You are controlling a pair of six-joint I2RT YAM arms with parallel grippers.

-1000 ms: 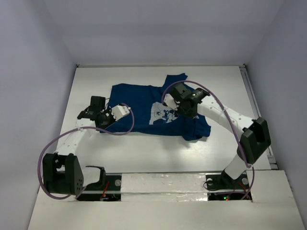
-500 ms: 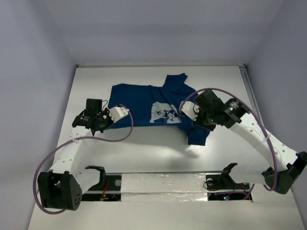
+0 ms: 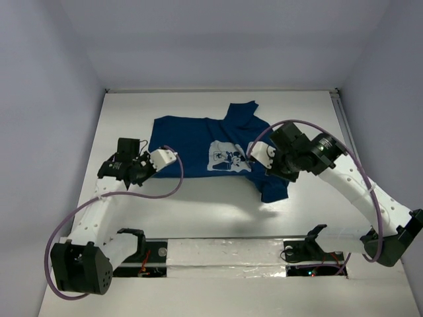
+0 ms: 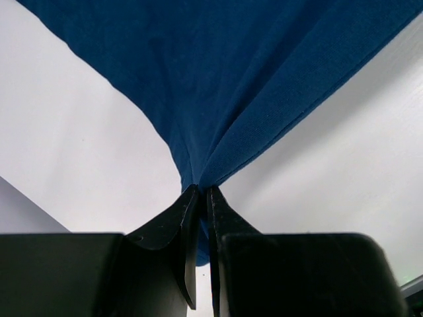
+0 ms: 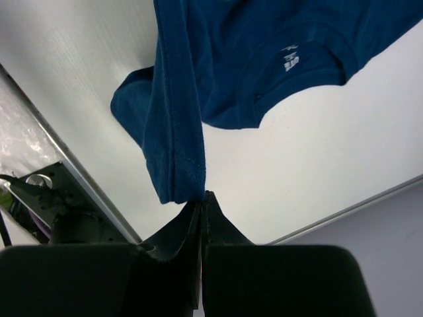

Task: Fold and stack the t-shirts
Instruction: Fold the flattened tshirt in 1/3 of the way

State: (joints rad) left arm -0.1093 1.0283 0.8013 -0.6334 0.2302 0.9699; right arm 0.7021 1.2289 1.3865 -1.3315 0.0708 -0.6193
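Right arm (image 3: 357, 188) change: swung from centre toward 3 o'clock, dragging cloth along.
Left gripper (image 4: 198, 195) change: moved slightly toward 9 o'clock.
T-shirt (image 3: 198, 142): navy, pale print (image 3: 228, 157) facing up, mid-table (image 3: 198, 211), stretched, 4 o'clock corner creased.
Left gripper jaws: pinching bunched 9 o'clock edge.
Right gripper (image 5: 200, 198) jaws: closed on 3 o'clock hem.

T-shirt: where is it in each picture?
Top view: t-shirt in the middle of the table.
Left wrist: across the top, narrowing toward the centre.
Right wrist: top middle and right.
Shared landmark: the white table under it.
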